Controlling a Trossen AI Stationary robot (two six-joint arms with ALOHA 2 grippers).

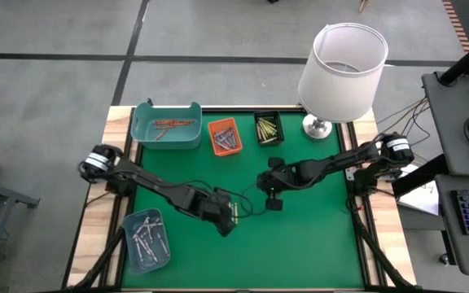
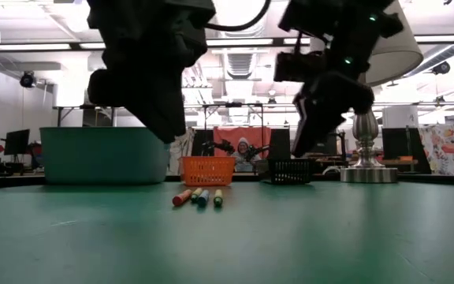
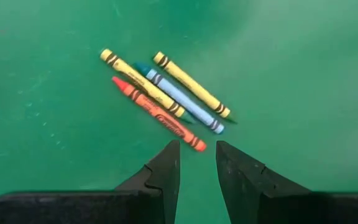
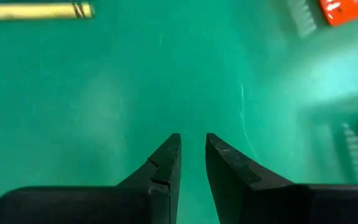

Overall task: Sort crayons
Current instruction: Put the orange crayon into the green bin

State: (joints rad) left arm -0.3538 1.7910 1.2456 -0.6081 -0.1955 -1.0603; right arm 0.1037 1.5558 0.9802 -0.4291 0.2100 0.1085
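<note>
Here the left pincer hangs parted above four crayons.

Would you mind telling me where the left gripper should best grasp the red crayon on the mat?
Probably mid-shaft, from straight above. The red crayon lies flat on the outside of the bunch, touching a yellow crayon. The left gripper hangs open over its end, so one finger takes the free side.

Crayons: 2 yellow, 1 blue, 1 red, on green mat.
</note>
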